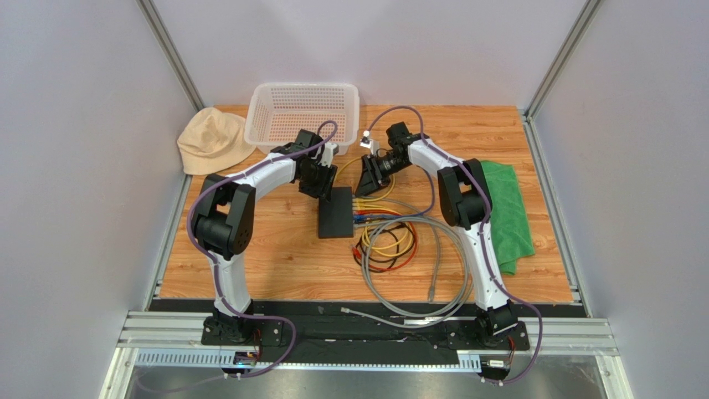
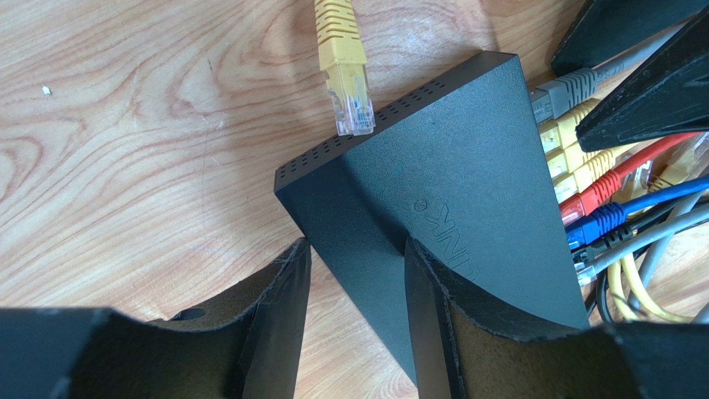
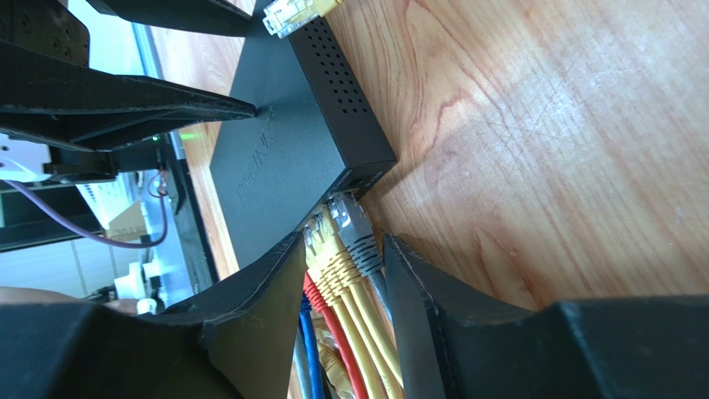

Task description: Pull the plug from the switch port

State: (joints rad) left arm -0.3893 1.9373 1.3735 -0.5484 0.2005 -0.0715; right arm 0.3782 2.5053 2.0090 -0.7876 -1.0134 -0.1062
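Note:
The black switch [image 1: 336, 213] [image 2: 449, 191] [image 3: 283, 141] lies flat on the wood. Grey [image 3: 358, 229], yellow [image 3: 329, 249], red [image 3: 314, 293] and blue [image 3: 308, 332] plugs sit in a row along its port edge. My right gripper [image 3: 343, 249] [image 1: 366, 187] is open, and its fingers straddle the grey and yellow plugs without closing on them. My left gripper [image 2: 356, 258] [image 1: 320, 184] is open over the switch's far corner, with one finger on the top face and the other against its side edge. A loose yellow plug [image 2: 345, 83] [image 3: 287, 15] rests at the switch's far end.
A white basket [image 1: 304, 112] and a beige hat [image 1: 212, 140] stand at the back left. A green cloth [image 1: 508, 212] lies at the right. Coiled yellow, red and black cables [image 1: 391, 245] and a grey cable loop [image 1: 433, 283] sprawl in front of the switch.

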